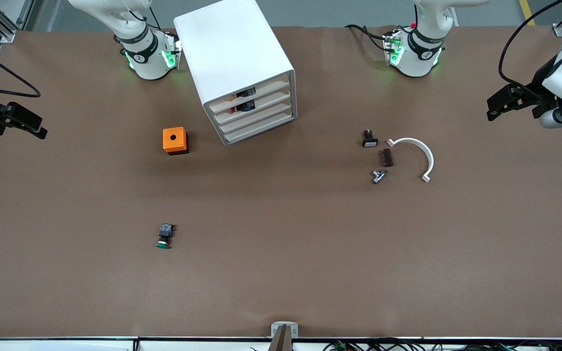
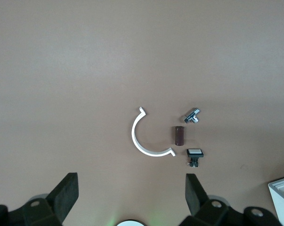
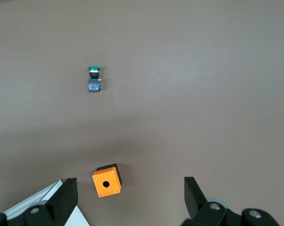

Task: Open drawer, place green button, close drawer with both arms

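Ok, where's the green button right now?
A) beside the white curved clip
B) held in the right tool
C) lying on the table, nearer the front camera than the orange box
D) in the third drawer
C: the button lies bare on the table, nearer the front camera than the orange box, with both tools away from it.

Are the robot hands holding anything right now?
No. The left gripper and right gripper are both open and empty, up over the table. The button lies untouched on the table.
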Motion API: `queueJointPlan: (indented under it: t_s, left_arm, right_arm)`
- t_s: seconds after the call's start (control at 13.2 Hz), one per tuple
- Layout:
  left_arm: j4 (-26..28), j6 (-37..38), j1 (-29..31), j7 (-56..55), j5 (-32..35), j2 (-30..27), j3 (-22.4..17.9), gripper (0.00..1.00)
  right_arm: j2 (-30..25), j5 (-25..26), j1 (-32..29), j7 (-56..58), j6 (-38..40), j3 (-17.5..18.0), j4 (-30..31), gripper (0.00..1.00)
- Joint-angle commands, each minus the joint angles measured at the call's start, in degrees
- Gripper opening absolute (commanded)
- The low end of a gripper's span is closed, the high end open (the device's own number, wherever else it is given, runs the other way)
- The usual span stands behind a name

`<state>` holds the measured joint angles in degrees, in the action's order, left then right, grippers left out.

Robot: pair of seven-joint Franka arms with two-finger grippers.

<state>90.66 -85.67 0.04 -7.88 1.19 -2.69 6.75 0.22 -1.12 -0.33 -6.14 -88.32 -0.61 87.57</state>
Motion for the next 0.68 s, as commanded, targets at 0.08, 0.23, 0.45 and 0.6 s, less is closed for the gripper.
queueJointPlan:
  t_s: [0.08, 0.23, 0.45, 0.6]
  left_arm:
    - [-2.15, 1.21, 0.31, 0.93, 0.21, 0.50, 0.37, 1.00]
    - [-3.20, 1.21, 0.58, 0.84, 0.30, 1.02, 0.29, 1.00]
    - [-4.97, 1.21, 0.84, 0.41, 0.12, 4.88, 0.11, 1.00]
    - [-4.88, 1.21, 0.32, 0.05, 0.04, 8.91, 0.20, 1.00]
  right_arm:
    - [-0.48, 0.77, -0.37, -0.36, 0.08, 0.26, 0.32, 1.00]
    - [-0.48, 0.77, -0.37, -0.36, 0.08, 0.26, 0.32, 1.00]
    - [-0.48, 0.77, -0.37, -0.36, 0.17, 0.26, 0.32, 1.00]
    - [-0.48, 0.77, -0.37, -0.36, 0.52, 0.26, 0.24, 1.00]
